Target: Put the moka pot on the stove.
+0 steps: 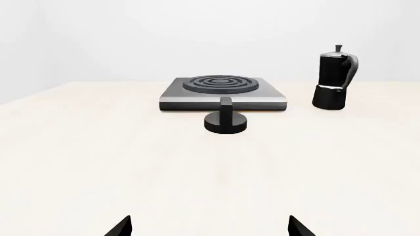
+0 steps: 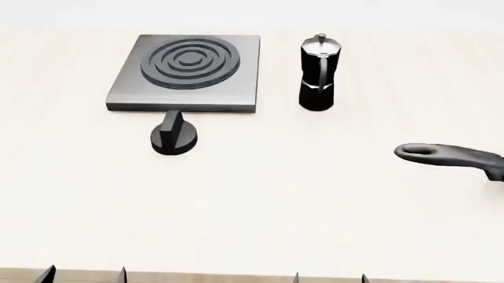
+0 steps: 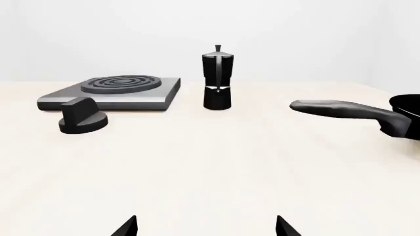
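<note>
Very little of the robot's body was shown. Of the left end effector (image 1: 209, 227), only two black fingertips (image 1: 121, 227) were seen in the left wrist view, shaped as flat, pointed wedges with sharp slanted edges. The right end effector (image 3: 206, 227) was rendered the same way in the right wrist view: two matte black, triangular fingertips (image 3: 126, 226) without markings, screws or cables. In the head view, four small dark pointed tips were seen in two pairs, the left pair (image 2: 84, 275) and the right pair (image 2: 331, 277). No arm links, torso or base were shown.
</note>
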Controlling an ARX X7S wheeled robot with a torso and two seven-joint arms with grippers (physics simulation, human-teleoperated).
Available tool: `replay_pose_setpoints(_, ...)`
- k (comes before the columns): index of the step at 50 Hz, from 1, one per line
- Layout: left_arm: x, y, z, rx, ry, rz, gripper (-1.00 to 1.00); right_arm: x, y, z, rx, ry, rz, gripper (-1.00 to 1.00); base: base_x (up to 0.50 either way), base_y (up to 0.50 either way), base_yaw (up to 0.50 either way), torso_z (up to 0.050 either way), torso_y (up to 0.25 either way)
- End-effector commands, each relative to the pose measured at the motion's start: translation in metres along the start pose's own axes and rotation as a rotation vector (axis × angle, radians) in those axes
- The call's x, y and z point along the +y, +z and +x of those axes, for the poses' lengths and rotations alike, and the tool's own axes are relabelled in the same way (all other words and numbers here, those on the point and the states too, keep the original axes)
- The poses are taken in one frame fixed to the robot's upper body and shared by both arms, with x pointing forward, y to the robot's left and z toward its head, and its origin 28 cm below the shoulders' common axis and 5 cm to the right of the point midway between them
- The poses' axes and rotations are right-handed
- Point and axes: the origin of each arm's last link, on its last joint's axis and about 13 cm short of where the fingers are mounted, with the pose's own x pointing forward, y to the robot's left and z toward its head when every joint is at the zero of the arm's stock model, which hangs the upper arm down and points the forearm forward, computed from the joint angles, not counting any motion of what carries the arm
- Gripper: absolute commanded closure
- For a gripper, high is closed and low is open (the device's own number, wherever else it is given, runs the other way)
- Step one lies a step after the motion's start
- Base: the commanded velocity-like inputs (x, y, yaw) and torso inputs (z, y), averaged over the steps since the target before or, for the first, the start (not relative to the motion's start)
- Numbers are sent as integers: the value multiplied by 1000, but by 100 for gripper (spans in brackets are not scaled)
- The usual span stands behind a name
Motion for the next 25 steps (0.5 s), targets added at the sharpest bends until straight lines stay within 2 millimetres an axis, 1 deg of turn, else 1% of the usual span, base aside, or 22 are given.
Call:
replay_pose_setpoints(1, 0, 1, 0, 0, 0, 0, -100, 0, 0, 0, 0, 0, 0, -100, 0, 0, 0, 0, 0)
replay_pose_setpoints(20, -1, -3, -2, -14, -42, 14, -100, 0, 0, 0, 6, -4, -28, -100, 0, 0, 0, 0, 0)
replay_pose_setpoints(25, -2, -1, -4, -25, -50, 9, -100, 0, 0, 0, 0, 2, -22, -100, 0, 0, 0, 0, 0)
